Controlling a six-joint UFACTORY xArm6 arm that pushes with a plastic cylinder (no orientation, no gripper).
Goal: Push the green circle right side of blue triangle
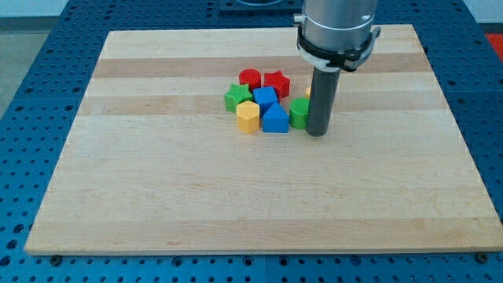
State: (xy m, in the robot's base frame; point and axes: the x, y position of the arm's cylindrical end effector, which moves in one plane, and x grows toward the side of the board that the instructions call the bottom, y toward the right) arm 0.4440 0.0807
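Rod (324, 98) hanging straight down from grey arm housing (336, 27) at view's top, dark, upright. My tip (317, 134) down on the wooden board (157, 196), just right of centre. No pincer on this rig, so nothing to open, close or grip; just bare rod end.

Green circle (299, 112) immediately to tip's left, looks touching or nearly so; rod covers its right edge, contact not certain. Round block, so no long axis or facing to report; sits flat, flat face up.

Blue triangle (275, 119) next over to tip's left, just beyond green circle, the two apparently side by side & touching. Apex toward view's top, base toward view's bottom. So green circle sits on triangle's right side, wedged betw. triangle & rod.

Rest of cluster further left of tip & toward view's top:
- yellow block (247, 116), hexagon, left of triangle
- blue block (265, 97), shape unclear, behind triangle
- green block (236, 98), shape hard to make out, far left of group
- red circle (250, 78) & red star (276, 81) at back, near each other
- sliver of yellow (308, 92) peeking beside rod, mostly hidden, shape can't tell

All blocks packed tight in one clump.
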